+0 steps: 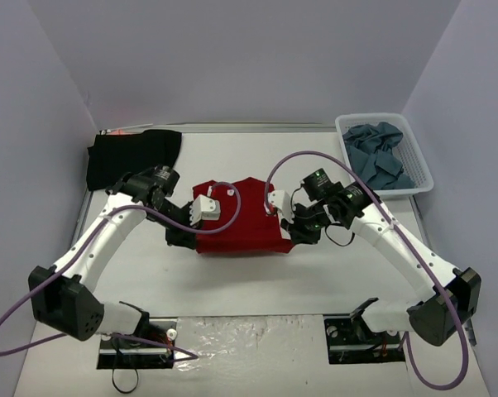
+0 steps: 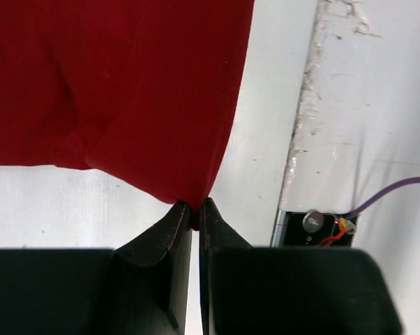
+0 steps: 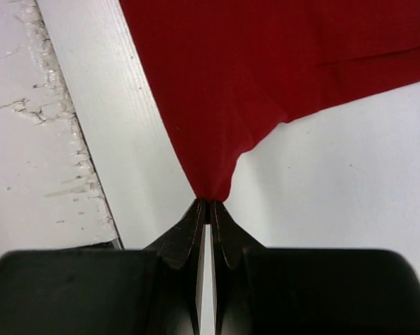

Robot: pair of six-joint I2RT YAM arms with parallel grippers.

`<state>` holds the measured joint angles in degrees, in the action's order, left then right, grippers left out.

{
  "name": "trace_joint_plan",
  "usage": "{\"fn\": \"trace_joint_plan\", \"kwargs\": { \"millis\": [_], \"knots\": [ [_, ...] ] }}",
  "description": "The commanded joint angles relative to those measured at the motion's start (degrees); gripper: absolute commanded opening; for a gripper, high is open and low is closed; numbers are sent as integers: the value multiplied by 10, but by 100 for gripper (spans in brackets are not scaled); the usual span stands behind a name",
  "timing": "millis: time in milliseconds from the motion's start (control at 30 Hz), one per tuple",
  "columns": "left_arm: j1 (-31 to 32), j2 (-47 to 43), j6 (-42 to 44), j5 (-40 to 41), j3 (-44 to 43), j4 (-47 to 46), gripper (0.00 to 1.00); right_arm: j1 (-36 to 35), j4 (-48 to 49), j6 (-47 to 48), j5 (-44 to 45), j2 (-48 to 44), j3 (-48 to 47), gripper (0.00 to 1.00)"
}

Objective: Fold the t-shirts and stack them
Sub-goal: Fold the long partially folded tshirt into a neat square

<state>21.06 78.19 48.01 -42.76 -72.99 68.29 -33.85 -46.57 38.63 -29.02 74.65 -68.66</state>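
Dark red t-shirt [image 1: 245, 223], drawn taut, corners clamped in left gripper [image 2: 195, 211] and right gripper [image 3: 208, 208].

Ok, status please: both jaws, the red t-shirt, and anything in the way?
Left gripper, right gripper: jaws shut on near corners of red t-shirt. Shirt lies mid-table. Nothing blocking; black t-shirt, basket aside.
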Motion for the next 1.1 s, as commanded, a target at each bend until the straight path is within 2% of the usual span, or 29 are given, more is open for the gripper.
{"fn": "trace_joint_plan", "kwargs": {
  "millis": [0, 133, 467, 833, 1067],
  "knots": [
    [1, -35, 24, -12, -18, 76, 2, 4, -71, 5, -7, -11, -31, 0],
    [1, -39, 15, -3, -21, 69, 2, 3, -77, 16, 3, 9, -69, 0],
    [-6, 13, -27, 22, -50, 15, 2, 25, -77, 66, 15, 160, -211, 0],
    [-73, 67, -60, 56, -128, -27, 2, 63, -75, 114, 5, 288, -345, 0],
    [-84, 126, -66, 80, -159, -63, 3, 83, -70, 124, 0, 376, -439, 0]
  ]
}}
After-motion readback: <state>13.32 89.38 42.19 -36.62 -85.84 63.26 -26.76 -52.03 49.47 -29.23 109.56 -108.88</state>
